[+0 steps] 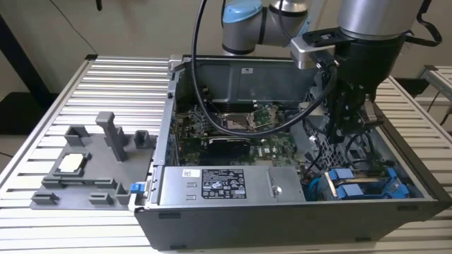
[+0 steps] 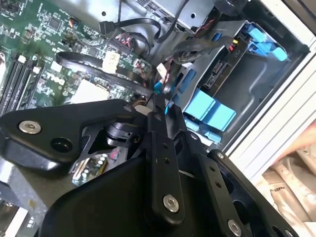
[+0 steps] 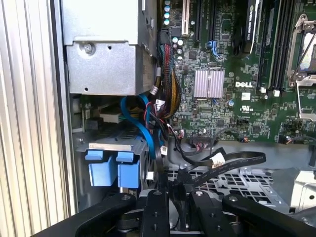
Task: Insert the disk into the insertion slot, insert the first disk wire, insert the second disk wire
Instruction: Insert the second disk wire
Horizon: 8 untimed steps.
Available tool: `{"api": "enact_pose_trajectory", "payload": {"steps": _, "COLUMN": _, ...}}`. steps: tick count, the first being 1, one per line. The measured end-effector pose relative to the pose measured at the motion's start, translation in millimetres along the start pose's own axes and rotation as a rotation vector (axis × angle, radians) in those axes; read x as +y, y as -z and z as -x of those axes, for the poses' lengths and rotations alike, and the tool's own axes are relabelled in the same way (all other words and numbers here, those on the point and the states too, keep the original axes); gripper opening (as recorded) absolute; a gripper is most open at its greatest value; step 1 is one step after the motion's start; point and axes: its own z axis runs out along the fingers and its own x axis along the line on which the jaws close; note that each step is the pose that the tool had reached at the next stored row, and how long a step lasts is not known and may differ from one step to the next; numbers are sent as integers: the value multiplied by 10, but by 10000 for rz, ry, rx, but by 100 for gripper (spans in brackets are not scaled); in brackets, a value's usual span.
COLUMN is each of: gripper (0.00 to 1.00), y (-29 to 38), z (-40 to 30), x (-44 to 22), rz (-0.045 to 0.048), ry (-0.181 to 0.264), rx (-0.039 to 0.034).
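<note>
My gripper (image 1: 344, 136) reaches down into the open computer case (image 1: 282, 222), at the exterior view's right. Its black fingers (image 2: 157, 113) are slightly open near the end of a thin blue disk wire (image 3: 139, 129), seen in both wrist views. Just beyond the fingertips, two drives in blue carriers (image 1: 353, 186) sit side by side in the grey drive cage (image 3: 113, 145). The disk is one of these, lying in its insertion slot (image 2: 232, 74); I cannot tell which. The gripper (image 3: 165, 185) hangs a short way from the blue carrier fronts (image 3: 114, 172).
A green motherboard (image 1: 233, 132) fills the case floor, with black cables (image 3: 232, 163) looping over a perforated grey bracket (image 3: 247, 180). A metal power supply box (image 1: 211, 185) stands beside the cage. A grey fixture tray (image 1: 84, 164) rests on the slatted table (image 1: 106, 79).
</note>
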Motion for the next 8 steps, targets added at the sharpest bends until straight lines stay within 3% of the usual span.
{"api": "enact_pose_trajectory", "payload": {"steps": 8, "gripper": 24, "y": 17, "z": 1, "x": 19, "rz": -41, "ry": 320, "rx": -37}}
